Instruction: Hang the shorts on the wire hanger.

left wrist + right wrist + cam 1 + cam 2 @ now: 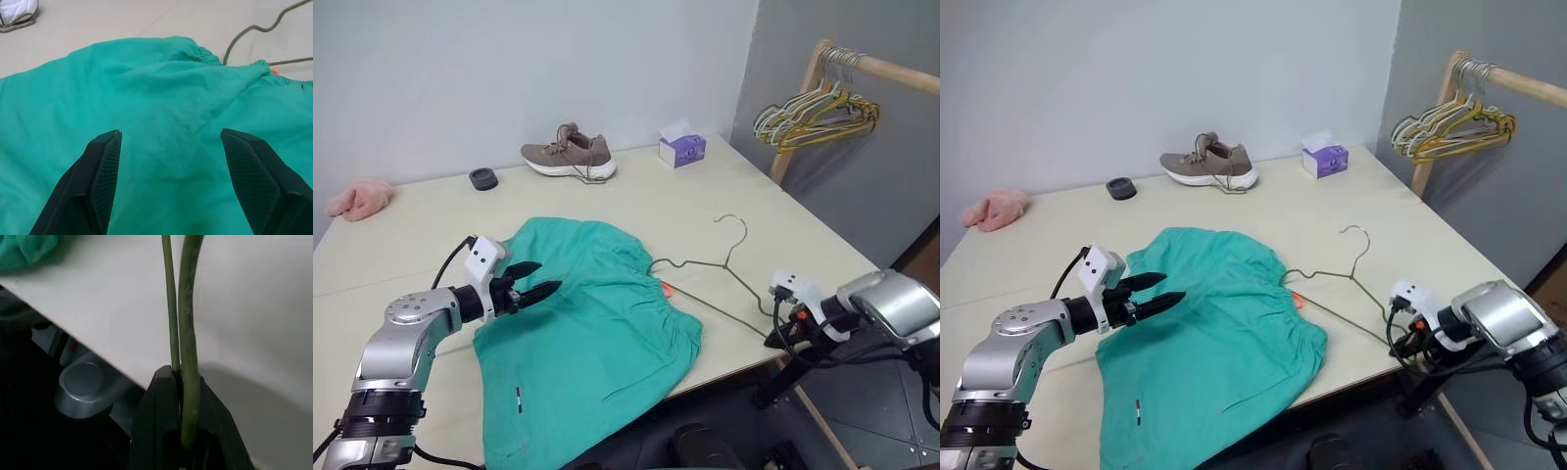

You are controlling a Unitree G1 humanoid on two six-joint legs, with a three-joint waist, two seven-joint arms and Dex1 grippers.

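The teal-green shorts lie spread flat on the table, with the gathered waistband toward the right. My left gripper hovers open just above their left part; in the left wrist view its fingers stand wide apart over the fabric. The thin olive wire hanger lies flat to the right of the shorts. Its hook points away from me and its left end touches the waistband. My right gripper is at the table's right edge, shut on the hanger's near corner wire.
A tan shoe, a purple tissue box and a small black round thing sit along the far side. A pink fuzzy cloth lies far left. A wooden rack with several hangers stands beyond the right edge.
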